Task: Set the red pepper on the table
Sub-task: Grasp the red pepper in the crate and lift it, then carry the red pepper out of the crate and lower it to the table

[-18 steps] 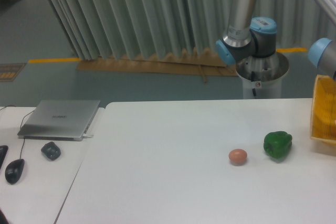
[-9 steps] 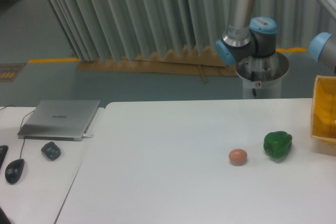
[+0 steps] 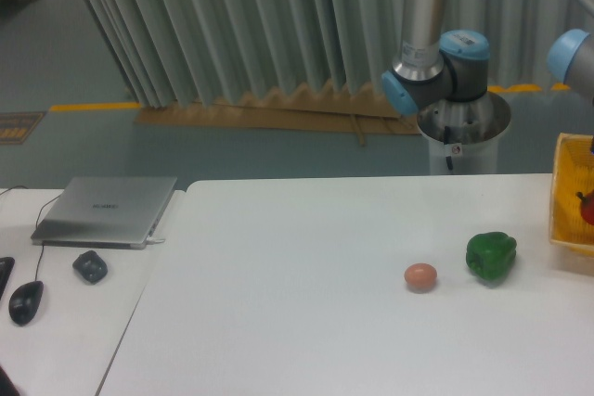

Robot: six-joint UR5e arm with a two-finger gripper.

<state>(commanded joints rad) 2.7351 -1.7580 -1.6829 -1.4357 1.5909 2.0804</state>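
Observation:
A sliver of the red pepper (image 3: 587, 209) shows at the right edge of the frame, in front of the yellow basket (image 3: 568, 215). I cannot tell whether it rests in the basket or is held. The white table (image 3: 306, 294) spreads across the middle and front. The arm's base (image 3: 461, 132) stands behind the table, and one blue joint (image 3: 568, 51) shows at the upper right. The gripper itself is beyond the right edge, out of view.
A green pepper (image 3: 491, 256) and a small orange-pink ball (image 3: 420, 275) lie on the table's right part. On the adjoining desk at left are a laptop (image 3: 105, 210), a dark lump (image 3: 90, 266) and a mouse (image 3: 26, 301).
The blue joint at the upper right has risen and shifted slightly. The red pepper has come into view at the right edge by the yellow basket.

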